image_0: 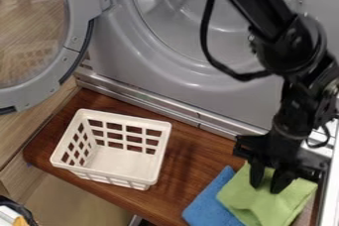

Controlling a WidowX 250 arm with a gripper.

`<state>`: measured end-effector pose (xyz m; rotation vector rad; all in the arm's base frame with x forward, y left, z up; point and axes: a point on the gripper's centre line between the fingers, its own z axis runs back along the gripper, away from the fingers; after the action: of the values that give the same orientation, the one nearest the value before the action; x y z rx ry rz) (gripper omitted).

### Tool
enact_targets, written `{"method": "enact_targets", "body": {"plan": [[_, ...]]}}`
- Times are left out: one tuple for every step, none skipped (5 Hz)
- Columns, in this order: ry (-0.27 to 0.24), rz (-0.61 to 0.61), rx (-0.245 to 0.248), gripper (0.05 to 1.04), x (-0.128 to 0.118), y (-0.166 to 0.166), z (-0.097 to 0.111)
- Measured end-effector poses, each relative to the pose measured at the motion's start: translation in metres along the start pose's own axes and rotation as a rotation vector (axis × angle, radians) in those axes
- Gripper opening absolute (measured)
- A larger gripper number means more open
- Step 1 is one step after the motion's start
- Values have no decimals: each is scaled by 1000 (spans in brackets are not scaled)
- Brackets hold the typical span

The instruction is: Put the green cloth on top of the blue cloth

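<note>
Nearest us we see the green cloth [246,197], its left part lying over the blue cloth [210,204] on the brown wooden board [192,158]. Just above it we find the gripper [269,184] pointing down, its two fingers parted with green showing between them; whether they touch the fabric we cannot tell. To the left we have the white basket [122,166], and beyond it the grey machine [179,84] with its round door [76,27] swung open
</note>
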<state>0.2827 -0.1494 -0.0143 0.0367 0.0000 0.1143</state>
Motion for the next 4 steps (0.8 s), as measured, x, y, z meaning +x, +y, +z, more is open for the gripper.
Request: {"method": "enact_targets", "body": {"plan": [[12, 29, -23, 789, 4, 7, 26], [15, 46, -72, 999, 7, 18, 54], [16, 57, -68, 1001, 9, 30, 67], [13, -26, 67, 1000, 24, 39, 75]]}}
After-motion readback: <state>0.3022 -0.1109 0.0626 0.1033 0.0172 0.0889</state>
